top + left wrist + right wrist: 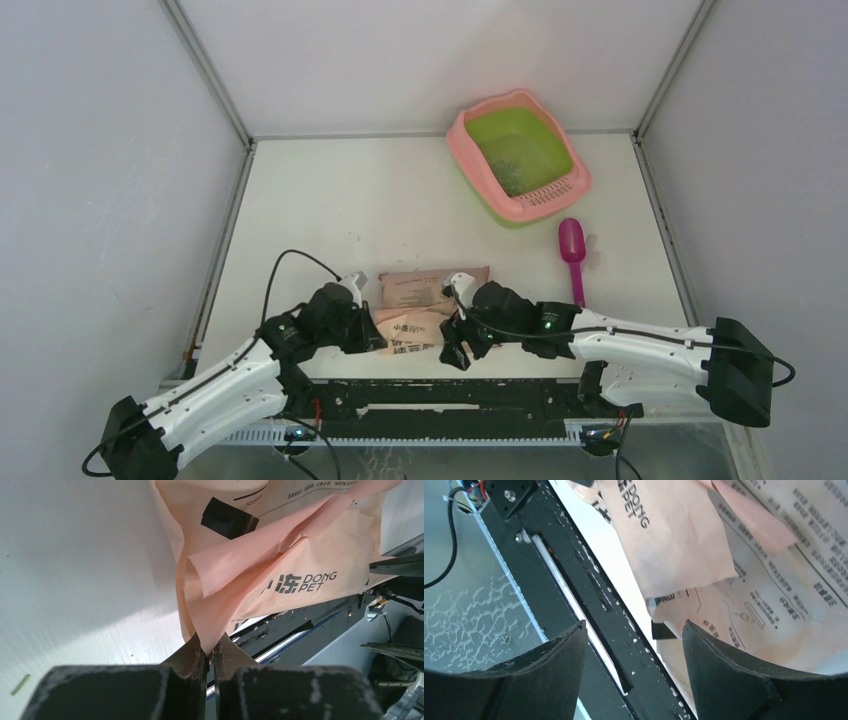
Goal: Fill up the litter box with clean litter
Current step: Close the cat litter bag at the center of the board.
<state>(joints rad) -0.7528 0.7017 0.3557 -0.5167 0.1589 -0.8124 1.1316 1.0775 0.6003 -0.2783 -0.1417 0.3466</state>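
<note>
Peach-pink printed plastic bag point(428, 300) lies flat on the white table point(400, 200) in the overhead view, spanning the gap between the two claws. The left claw point(374, 338) sits at the bag's left edge and the right claw point(451, 350) at its near right corner. The large pink-rimmed, lime-green plastic litter box point(520, 155) stands well ahead of the right claw and to its outer side. Only a thin scatter of greyish litter point(515, 172) shows in its basin. A magenta plastic scoop point(572, 255) lies between them.

From the left wrist, the left claw point(210, 649) is pinched nearly closed on a folded edge of the bag point(280, 565). The film rises from the fingertips in one sharp crease.

From the right wrist, the right claw point(634, 625) gapes wide and holds nothing. A ragged corner of the bag point(679, 555) lies just ahead, in line with the gap. A black metal rail point(589, 595) runs under the claw.

The step in hand looks like taking a second grip on the bag. The right claw should advance until that corner sits deep between the pads, clear of the rail. It should close on both layers, since a single ply could tear or slip. The two claws should then lift evenly. Which end is the bag's mouth I cannot tell, so it should be kept level until that shows.
</note>
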